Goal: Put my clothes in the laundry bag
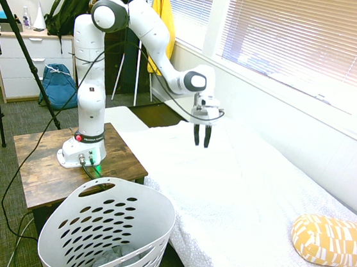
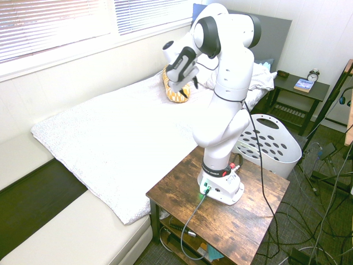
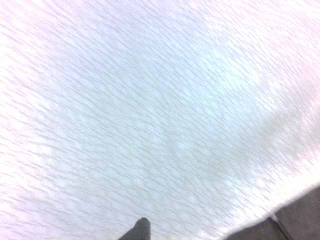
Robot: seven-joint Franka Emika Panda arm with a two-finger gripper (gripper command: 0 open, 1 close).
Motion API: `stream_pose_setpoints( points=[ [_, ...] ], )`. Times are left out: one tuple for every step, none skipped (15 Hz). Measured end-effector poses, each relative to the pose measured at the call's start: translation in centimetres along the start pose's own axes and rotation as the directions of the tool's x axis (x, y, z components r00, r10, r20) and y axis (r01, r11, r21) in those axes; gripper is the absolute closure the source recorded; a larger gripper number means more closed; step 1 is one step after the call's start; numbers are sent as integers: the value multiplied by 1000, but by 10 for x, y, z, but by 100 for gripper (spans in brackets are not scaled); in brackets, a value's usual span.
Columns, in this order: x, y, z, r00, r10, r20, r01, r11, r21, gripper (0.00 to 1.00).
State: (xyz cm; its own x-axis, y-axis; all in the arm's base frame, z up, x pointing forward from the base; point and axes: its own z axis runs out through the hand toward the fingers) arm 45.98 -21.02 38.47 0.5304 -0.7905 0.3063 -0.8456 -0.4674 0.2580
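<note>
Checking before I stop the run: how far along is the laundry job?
Looks done: grey clothes lie at the bottom of the laundry basket. In hand: nothing; the gripper hangs open and empty over the white bedspread. Left: no other garment shows on the bed.

Yellow patterned pillow (image 1: 334, 241) lies on white bedspread (image 1: 254, 206).

Daylight floods through the blinds (image 1: 293, 37) beside the bed — the bedspread (image 1: 248, 199) glares white, and my wrist view smears.
</note>
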Motion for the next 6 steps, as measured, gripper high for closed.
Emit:
stream_pose_setpoints(
  points=[
    [-13, -37, -38, 1000, -28, 9, 28, 998, 61, 0],
    [-30, -69, -70, 998, -63, 15, 61, 992, 111, 0],
    [-51, -95, -95, 995, -104, 11, 101, 983, 154, 0],
    [-74, -116, -116, 990, -139, 14, 134, 972, 195, 0],
    [-97, -133, -134, 985, -170, 29, 158, 960, 233, 0],
    [-117, -146, -149, 980, -195, 49, 175, 948, 265, 0]
  ],
)
